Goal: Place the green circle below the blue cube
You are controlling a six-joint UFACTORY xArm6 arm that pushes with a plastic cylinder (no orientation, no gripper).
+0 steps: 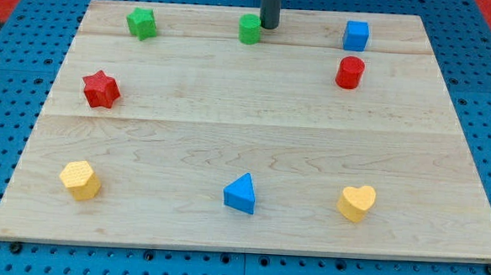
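Rod end, my tip (269, 27), sits at the view's top, touching the right side of the green circle (249, 29); it has no jaws, so nothing is pinched. Blue cube (356, 35) lies well to the view's right in the same row, with a red cylinder (349, 72) just below it

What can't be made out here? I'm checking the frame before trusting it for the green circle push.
- Rod: upper part cut off by the view's top edge; my tip shows beside the green circle.
- Tip-to-circle contact: too close to tell.
- Red cylinder sits below the blue cube; they do not touch.
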